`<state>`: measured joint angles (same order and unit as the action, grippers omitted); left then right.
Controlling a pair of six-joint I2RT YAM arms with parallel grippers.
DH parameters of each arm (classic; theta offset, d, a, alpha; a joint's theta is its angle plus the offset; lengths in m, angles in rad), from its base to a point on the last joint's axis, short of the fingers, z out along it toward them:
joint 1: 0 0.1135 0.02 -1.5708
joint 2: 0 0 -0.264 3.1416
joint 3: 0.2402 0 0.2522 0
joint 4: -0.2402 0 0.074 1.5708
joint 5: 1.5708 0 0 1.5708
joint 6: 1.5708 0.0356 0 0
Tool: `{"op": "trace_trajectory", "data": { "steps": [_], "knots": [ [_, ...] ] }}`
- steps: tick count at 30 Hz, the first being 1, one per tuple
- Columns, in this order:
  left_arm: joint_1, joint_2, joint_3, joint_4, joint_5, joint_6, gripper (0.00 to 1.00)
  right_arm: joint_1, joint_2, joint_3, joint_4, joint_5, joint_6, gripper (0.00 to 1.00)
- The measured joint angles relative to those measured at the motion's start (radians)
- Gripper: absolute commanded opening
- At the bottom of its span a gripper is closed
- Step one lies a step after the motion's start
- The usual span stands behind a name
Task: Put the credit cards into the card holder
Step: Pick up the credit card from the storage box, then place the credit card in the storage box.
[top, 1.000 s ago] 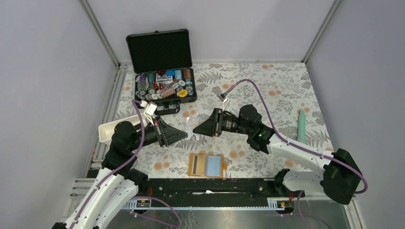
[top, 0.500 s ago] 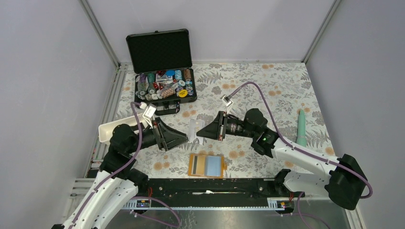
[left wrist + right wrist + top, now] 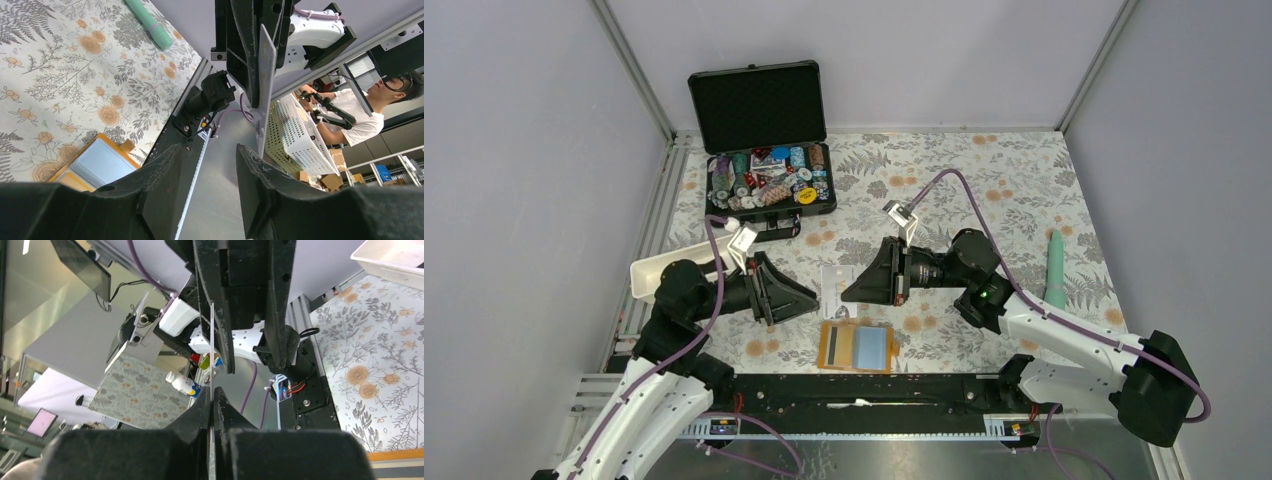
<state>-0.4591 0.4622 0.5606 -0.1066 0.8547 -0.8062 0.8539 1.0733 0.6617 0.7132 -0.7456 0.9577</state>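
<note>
Holding a pale thin plastic card [image 3: 212, 355] edge-on above the floral desk [image 3: 984, 190], right gripper [image 3: 848, 288] jaws nipped on it, left gripper [image 3: 207, 150] jaws wide near it (flanking it? unclear), likely handover; next: left closes squarely, orange leather-like wallet [image 3: 857, 347] lying open nearby.

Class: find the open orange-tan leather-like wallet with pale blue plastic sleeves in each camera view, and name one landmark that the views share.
Top external: the orange-tan wallet lies open, low and centre in the picture.
Left wrist: the wallet is at lower left, its near part hidden.
Right wrist: only its orange edge shows, in the bottom right corner.
Shared landmark: the floral tablecloth under it.
</note>
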Motion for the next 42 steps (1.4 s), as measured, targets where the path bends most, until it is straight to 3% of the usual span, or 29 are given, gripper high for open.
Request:
{"op": "trace_trajectory", "data": {
  "steps": [17,25,42],
  "knots": [
    [-0.081,0.015,0.031,0.005,0.032,-0.007,0.47,0.000,0.014,0.000,0.011,-0.056,-0.005,0.00],
    [-0.158,0.073,0.036,0.013,0.012,-0.003,0.40,0.000,0.023,0.000,0.011,-0.057,-0.007,0.00],
    [-0.163,0.067,0.061,0.014,0.013,0.033,0.34,0.000,0.000,-0.006,0.018,-0.059,0.002,0.00]
  ]
}}
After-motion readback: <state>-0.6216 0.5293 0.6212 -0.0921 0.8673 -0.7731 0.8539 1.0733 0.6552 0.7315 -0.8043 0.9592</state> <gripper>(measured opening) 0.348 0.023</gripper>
